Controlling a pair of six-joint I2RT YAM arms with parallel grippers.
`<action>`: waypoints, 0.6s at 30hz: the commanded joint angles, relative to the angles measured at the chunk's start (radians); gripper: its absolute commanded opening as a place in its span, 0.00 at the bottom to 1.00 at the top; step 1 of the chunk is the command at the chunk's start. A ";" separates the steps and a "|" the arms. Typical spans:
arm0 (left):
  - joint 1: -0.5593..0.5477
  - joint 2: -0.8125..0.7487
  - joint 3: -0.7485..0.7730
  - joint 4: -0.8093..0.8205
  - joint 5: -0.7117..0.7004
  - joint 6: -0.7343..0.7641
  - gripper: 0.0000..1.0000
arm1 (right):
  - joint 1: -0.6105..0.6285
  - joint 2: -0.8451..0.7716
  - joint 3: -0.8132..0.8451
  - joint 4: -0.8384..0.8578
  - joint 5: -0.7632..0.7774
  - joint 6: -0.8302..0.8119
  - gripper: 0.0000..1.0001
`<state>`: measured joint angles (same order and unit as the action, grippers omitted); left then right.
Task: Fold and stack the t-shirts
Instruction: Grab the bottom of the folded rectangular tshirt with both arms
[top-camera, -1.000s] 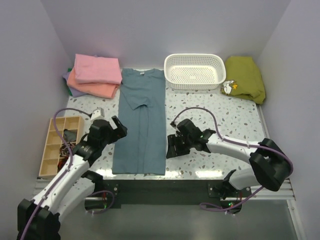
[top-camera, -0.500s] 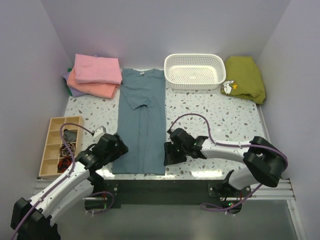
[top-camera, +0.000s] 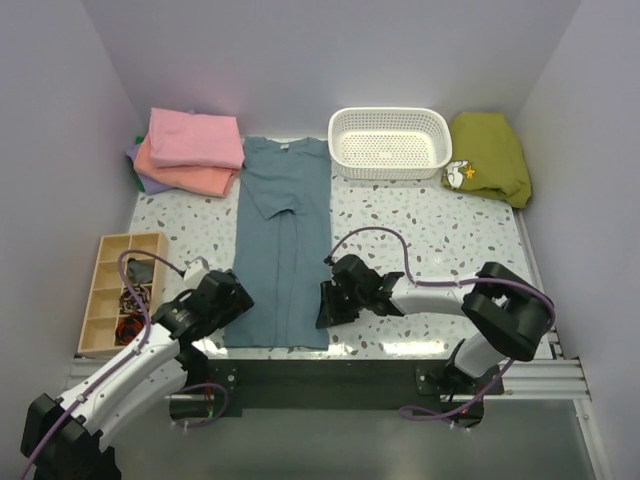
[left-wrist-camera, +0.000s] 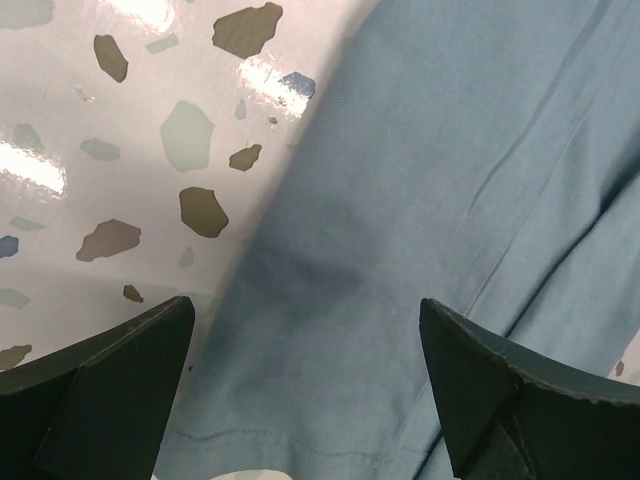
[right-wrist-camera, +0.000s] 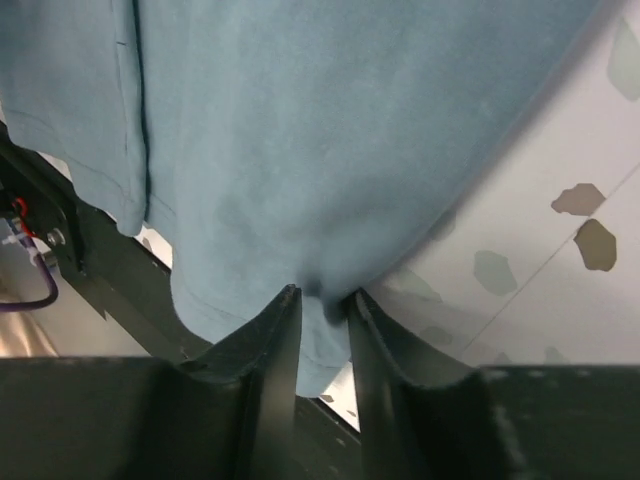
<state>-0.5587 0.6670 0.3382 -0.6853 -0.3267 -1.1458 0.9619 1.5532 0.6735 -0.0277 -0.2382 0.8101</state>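
Note:
The dusty blue-grey t-shirt (top-camera: 285, 240) lies flat as a long narrow strip down the middle of the table, neck label at the far end. My left gripper (top-camera: 228, 305) is open and hovers just over the shirt's near-left corner. In the left wrist view its fingers (left-wrist-camera: 110, 390) straddle the hem (left-wrist-camera: 330, 330). My right gripper (top-camera: 325, 305) is at the near-right corner. In the right wrist view (right-wrist-camera: 323, 300) it is shut on a pinch of the blue-grey fabric (right-wrist-camera: 330, 150) at the table's front edge. Folded pink, salmon-orange and lavender shirts (top-camera: 190, 150) are stacked at the back left.
A white perforated basket (top-camera: 345, 160) stands at the back centre-right. An olive-green garment (top-camera: 490, 155) lies at the back right. A wooden compartment box (top-camera: 105, 250) with small items sits at the left edge. The dark front rail (top-camera: 320, 375) runs just below the shirt's hem.
Both grippers have moved toward the shirt's near hem. The left came down to the near-left corner. The right slid left to the near-right corner and closed on the fabric.

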 joint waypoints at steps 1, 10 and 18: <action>-0.012 0.011 0.007 0.003 -0.020 -0.017 1.00 | 0.009 0.050 -0.020 -0.006 0.026 0.012 0.17; -0.012 -0.010 0.004 0.001 0.006 -0.008 1.00 | 0.009 -0.114 -0.026 -0.239 0.252 -0.006 0.00; -0.018 -0.010 -0.001 0.026 0.055 0.012 1.00 | 0.009 -0.157 -0.054 -0.313 0.323 -0.005 0.00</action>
<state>-0.5655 0.6617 0.3382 -0.6830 -0.2905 -1.1416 0.9684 1.4105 0.6342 -0.2569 -0.0013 0.8181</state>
